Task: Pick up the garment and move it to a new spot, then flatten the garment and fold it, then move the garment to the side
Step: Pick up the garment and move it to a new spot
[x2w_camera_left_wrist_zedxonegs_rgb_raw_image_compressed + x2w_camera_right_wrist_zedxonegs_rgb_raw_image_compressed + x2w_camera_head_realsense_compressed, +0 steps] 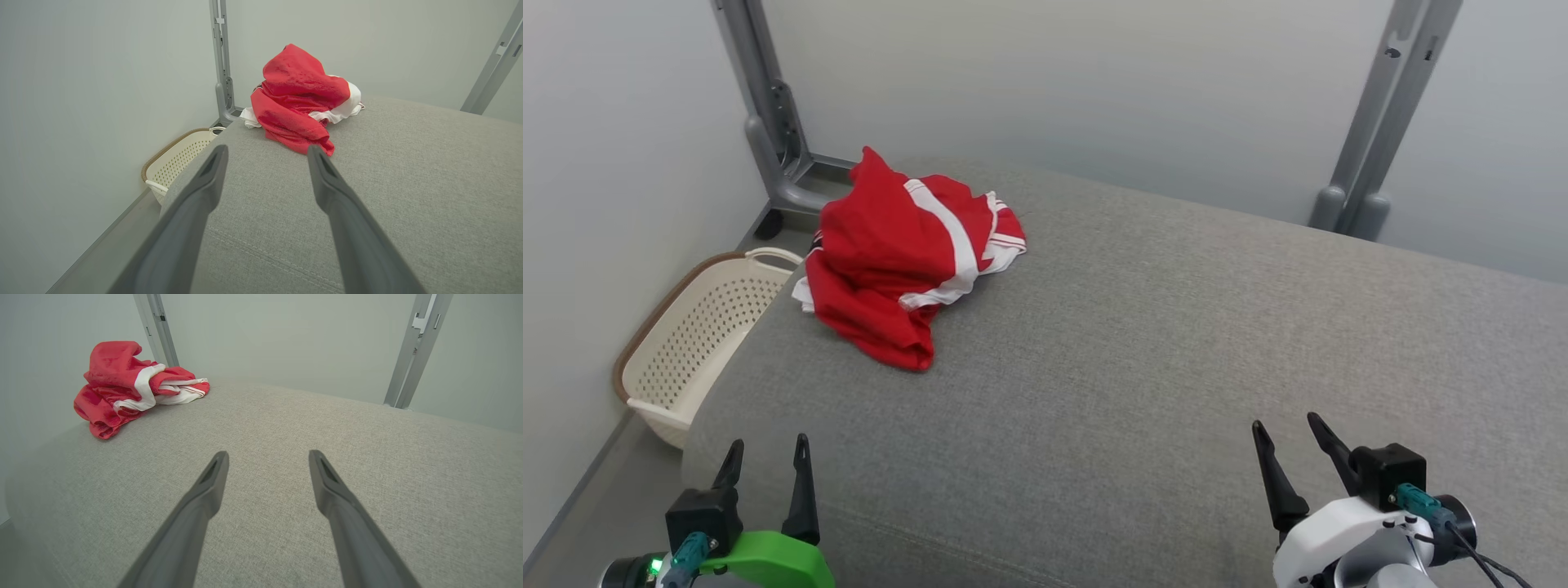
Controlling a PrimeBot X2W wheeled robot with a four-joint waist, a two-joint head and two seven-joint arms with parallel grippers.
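Note:
A crumpled red garment (890,253) with white stripes lies bunched at the far left corner of the grey padded surface (1143,351). In the left wrist view the garment (298,98) sits ahead of my fingers, and in the right wrist view it (122,381) lies far off to the upper left. My left gripper (768,453) stands open at the near left edge, empty, well short of the cloth. Over the near right part of the surface my right gripper (1286,425) is open too, with nothing between its fingers.
A cream perforated laundry basket (694,335) with a brown rim stands on the floor left of the surface, against the wall. Grey metal frame posts (776,122) rise behind the far corners. White walls close in at the left and back.

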